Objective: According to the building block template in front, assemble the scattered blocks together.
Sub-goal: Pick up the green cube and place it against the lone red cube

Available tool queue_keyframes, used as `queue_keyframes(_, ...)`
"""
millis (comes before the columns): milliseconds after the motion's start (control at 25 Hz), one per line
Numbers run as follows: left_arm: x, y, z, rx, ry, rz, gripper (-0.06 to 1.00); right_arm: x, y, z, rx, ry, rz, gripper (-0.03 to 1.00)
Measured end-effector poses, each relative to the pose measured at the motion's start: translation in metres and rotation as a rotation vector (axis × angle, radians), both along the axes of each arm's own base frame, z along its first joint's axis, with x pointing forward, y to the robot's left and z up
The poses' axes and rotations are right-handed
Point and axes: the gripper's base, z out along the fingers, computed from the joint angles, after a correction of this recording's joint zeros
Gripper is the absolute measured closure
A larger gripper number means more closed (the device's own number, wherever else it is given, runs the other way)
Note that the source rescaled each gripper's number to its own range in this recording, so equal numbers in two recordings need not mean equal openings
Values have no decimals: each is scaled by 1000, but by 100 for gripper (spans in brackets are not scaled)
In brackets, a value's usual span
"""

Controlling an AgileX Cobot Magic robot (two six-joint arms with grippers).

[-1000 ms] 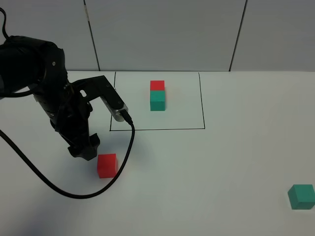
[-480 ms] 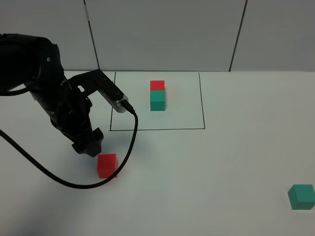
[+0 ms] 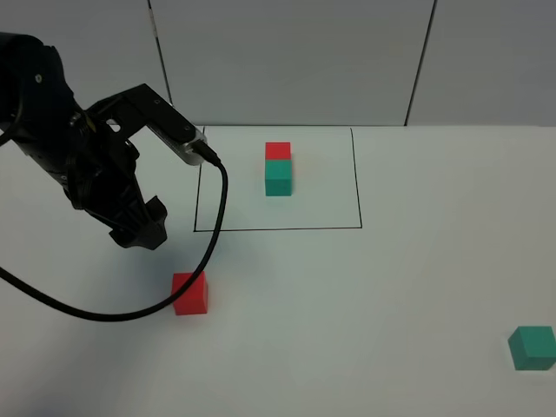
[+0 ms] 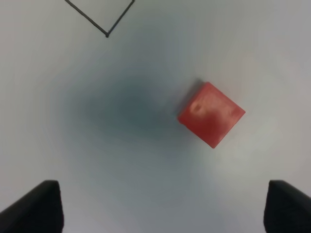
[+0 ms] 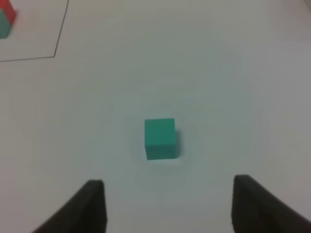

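Note:
The building block template [image 3: 278, 168] is a red cube joined to a teal one inside a thin black outline [image 3: 278, 229] at the back. It also shows at the right wrist view's edge [image 5: 4, 18]. Of the scattered blocks, the red cube [image 3: 189, 293] [image 4: 211, 114] lies in front of the outline's left corner. The teal cube [image 3: 532, 347] [image 5: 160, 139] lies far right near the front. My left gripper [image 3: 136, 231] [image 4: 163, 213] hovers open, up and left of the red cube, holding nothing. My right gripper [image 5: 167, 208] stands open well away from the teal cube, high above the table.
The left arm's black cable [image 3: 130, 313] loops over the white table [image 3: 365, 295] close to the red cube. A corner of the black outline [image 4: 107, 34] shows in the left wrist view. Grey wall panels [image 3: 287, 61] rise behind the table.
My left gripper has risen and drawn back to the left, away from the red cube it stood right beside. The red cube and the teal cube stay put.

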Motion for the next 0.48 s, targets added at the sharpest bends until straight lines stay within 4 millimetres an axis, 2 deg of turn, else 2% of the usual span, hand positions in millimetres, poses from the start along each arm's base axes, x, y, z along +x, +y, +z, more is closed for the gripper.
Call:
queue_keyframes(320, -22, 7, 44, -42, -115, 12, 10, 0, 0, 0, 0, 0, 0, 58)
queue_keyframes(480, -29, 9, 52, -51, -141, 15, 10, 0, 0, 0, 0, 0, 0, 58)
